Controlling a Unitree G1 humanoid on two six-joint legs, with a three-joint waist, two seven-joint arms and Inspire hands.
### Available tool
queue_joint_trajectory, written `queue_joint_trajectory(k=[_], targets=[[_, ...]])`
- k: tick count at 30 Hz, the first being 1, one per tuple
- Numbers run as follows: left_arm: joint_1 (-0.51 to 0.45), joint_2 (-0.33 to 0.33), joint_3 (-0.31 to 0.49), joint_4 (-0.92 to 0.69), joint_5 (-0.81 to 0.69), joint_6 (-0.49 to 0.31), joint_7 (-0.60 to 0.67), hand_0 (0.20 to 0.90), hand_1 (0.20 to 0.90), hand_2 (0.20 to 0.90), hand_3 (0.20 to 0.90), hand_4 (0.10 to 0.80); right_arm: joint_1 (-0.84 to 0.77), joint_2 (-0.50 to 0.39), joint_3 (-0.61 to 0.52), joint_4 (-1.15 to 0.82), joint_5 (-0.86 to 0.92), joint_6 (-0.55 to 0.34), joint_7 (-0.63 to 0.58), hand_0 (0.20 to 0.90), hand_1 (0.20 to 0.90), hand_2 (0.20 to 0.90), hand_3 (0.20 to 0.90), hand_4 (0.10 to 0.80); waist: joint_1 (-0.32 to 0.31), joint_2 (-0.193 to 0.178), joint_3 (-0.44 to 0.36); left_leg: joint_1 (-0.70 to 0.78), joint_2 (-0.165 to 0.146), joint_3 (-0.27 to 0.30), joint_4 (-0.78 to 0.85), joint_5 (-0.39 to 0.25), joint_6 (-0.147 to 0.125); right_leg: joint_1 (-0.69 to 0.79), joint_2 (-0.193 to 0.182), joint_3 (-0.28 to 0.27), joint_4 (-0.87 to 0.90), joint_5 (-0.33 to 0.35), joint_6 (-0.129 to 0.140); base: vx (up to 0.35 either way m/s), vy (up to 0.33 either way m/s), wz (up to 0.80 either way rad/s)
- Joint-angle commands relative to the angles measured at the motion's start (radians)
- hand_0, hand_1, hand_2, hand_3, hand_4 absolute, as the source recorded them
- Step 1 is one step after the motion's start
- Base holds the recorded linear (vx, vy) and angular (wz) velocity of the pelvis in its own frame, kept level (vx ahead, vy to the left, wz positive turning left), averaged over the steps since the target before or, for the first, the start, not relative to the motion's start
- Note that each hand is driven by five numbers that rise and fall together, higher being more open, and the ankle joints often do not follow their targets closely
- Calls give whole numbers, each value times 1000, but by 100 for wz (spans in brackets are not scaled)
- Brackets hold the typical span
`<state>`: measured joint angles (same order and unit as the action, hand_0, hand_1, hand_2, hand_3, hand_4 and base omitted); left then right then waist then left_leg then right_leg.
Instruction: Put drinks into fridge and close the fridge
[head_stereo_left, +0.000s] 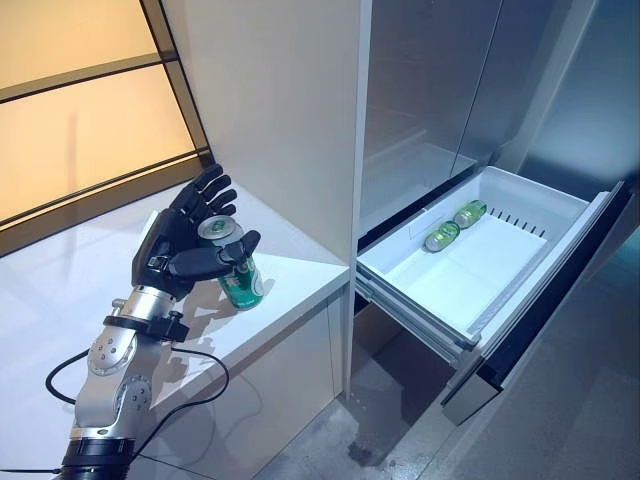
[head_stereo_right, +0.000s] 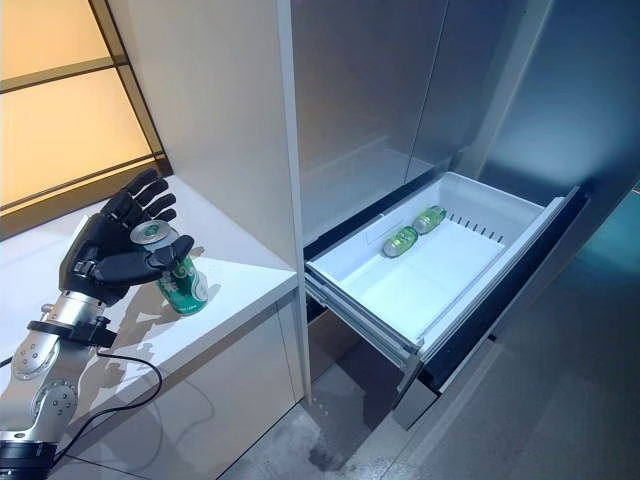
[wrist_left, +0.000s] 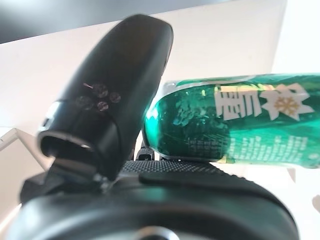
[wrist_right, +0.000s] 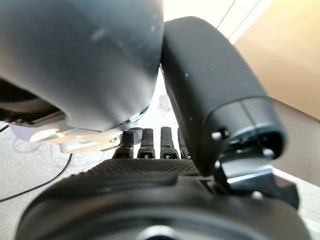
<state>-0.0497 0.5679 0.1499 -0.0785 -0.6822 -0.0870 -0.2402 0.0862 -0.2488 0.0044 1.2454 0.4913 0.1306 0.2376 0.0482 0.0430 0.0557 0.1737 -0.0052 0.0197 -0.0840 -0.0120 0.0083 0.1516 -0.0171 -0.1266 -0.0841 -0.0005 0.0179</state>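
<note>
A green can (head_stereo_left: 242, 280) stands upright on the white counter (head_stereo_left: 300, 262), near its front edge. My left hand (head_stereo_left: 180, 245) is at the can from the left. Its fingers (head_stereo_left: 210, 192) are straight and spread behind the can's top, and its thumb (head_stereo_left: 215, 258) reaches across the can's near side. In the left wrist view the can (wrist_left: 240, 120) lies close against the palm beside the thumb (wrist_left: 110, 105). The fridge's bottom drawer (head_stereo_left: 470, 275) is pulled out, with green cans (head_stereo_left: 455, 225) lying at its back. My right hand (wrist_right: 210, 100) hangs with relaxed fingers.
The tall white cabinet side (head_stereo_left: 290, 110) stands between the counter and the fridge. The steel fridge doors (head_stereo_left: 430, 80) above the drawer are shut. The drawer's dark front (head_stereo_left: 560, 300) juts out over the grey floor (head_stereo_left: 400, 430). A window (head_stereo_left: 80, 100) lies behind the counter.
</note>
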Motion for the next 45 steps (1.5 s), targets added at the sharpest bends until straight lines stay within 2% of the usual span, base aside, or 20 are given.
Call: queue_joint_trajectory(k=[1, 45], targets=[[-109, 77, 24, -27, 3, -49, 17, 900, 900, 900, 900, 800, -56, -27, 6, 25, 1, 9, 9, 900, 900, 900, 900, 800, -24, -2, -26, -24, -47, 0, 27, -50, 19, -34, 27, 48, 86, -79, 40, 0, 0, 0], [-157, 91, 2, 11, -32, 8, 9, 900, 900, 900, 900, 800, -65, -31, 15, 32, 2, 19, 10, 900, 900, 900, 900, 800, -36, 1, -25, -20, -44, 12, 32, -53, 18, -33, 29, 55, 91, -81, 40, 4, 0, -1]])
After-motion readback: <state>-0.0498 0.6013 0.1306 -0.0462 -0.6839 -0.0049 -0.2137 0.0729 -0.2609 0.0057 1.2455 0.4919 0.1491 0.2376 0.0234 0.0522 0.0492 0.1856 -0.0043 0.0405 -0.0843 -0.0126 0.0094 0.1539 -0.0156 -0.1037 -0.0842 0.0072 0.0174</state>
